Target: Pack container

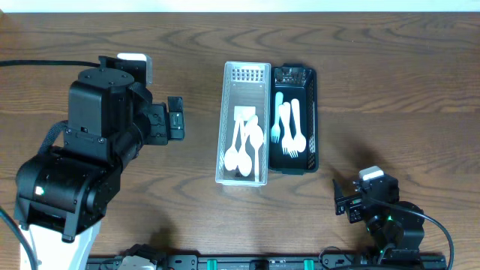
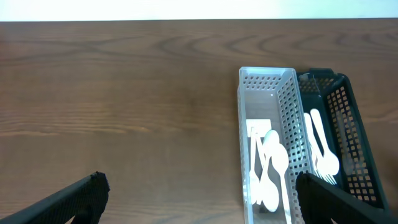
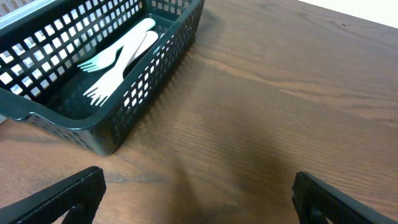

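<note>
A white slotted basket holds several white plastic spoons. Touching its right side, a dark green basket holds white forks. Both baskets show in the left wrist view: white, green. The green basket with forks shows in the right wrist view. My left gripper is open and empty, left of the white basket. My right gripper is open and empty, near the front edge, below the green basket.
The wooden table stretches around the baskets. The left arm's bulky body covers the left front part. The right arm's base sits at the front right edge.
</note>
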Motion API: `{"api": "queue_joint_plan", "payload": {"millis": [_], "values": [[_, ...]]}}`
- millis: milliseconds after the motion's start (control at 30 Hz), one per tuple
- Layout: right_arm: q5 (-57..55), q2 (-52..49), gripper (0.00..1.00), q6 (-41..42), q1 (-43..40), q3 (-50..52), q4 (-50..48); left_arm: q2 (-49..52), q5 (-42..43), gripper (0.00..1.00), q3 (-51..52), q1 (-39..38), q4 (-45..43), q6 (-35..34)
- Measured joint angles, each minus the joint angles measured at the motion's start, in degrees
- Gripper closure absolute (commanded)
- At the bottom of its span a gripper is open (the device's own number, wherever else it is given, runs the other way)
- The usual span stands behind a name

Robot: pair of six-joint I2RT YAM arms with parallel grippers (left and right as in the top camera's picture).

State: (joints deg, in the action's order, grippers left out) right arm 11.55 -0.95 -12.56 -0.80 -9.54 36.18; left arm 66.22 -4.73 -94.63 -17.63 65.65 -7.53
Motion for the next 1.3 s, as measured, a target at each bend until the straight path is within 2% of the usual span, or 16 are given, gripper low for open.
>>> {"api": "queue_joint_plan", "payload": {"millis": [933, 1100, 1300], "values": [[0.0, 0.0, 0.01, 0.0, 0.0, 0.0, 0.0, -0.4, -0.2, 0.02, 0.2, 0.0, -0.1, 0.0], [0.0, 0.0, 0.01, 0.0, 0.0, 0.0, 0.0, -6.2, -2.4, 0.02, 4.9, 2.8, -4.4, 0.3], [0.0, 0.0, 0.01, 0.0, 0.0, 0.0, 0.0, -20.2, -4.3, 0.02, 17.4, 8.8, -16.0, 0.5]]}}
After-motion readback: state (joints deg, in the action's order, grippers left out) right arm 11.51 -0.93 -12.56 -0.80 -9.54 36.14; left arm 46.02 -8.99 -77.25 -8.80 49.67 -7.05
